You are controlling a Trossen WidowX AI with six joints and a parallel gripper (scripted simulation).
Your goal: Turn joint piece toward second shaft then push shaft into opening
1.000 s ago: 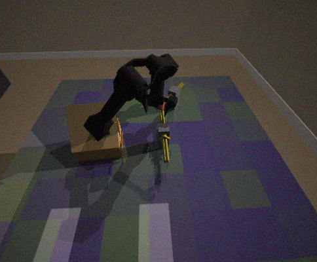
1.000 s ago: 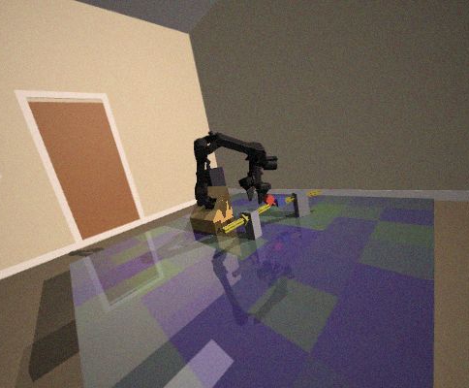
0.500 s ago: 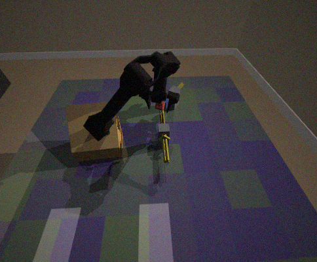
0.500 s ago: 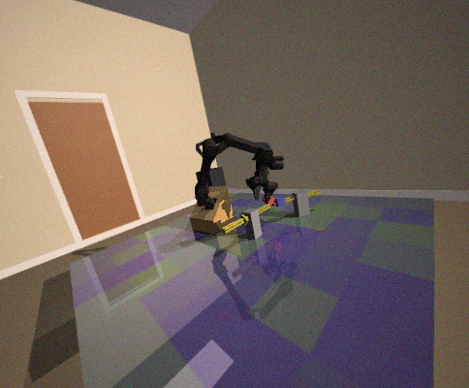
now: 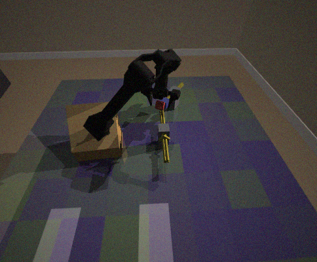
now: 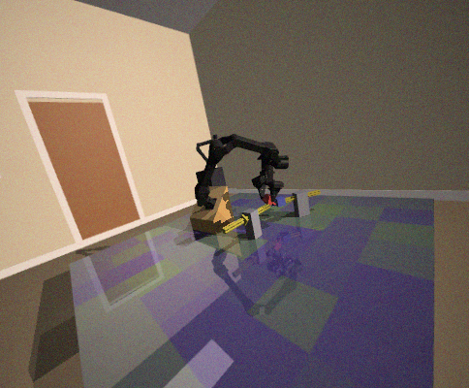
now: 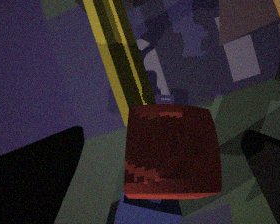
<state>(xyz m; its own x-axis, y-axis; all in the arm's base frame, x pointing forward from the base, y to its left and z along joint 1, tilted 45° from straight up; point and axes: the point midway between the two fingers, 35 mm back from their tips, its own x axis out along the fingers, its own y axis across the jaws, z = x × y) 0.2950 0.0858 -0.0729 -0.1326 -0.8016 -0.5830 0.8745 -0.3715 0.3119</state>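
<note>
Fingers of the gripper (image 5: 162, 102) (image 6: 268, 198) (image 7: 163, 145) stood wide apart, holding nothing, one at nine o'clock of the red joint piece (image 5: 160, 105) (image 6: 268, 199) (image 7: 173, 150) and the other at three in the wrist view. The piece sat nearer the right finger, seemingly at the end of the yellow shaft (image 5: 166, 149) (image 6: 234, 226) (image 7: 113, 50) rising toward eleven, though the dimness blurred that joint. Good work called for centring first, closing squarely, then turning gently about the hinges.

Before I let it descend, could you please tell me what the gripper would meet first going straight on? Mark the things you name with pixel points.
Probably the red boxy joint piece (image 5: 160, 105) (image 6: 268, 199) (image 7: 173, 150), between the open gripper's (image 5: 162, 99) (image 6: 268, 198) (image 7: 163, 140) fingers; depth is unclear.
</note>
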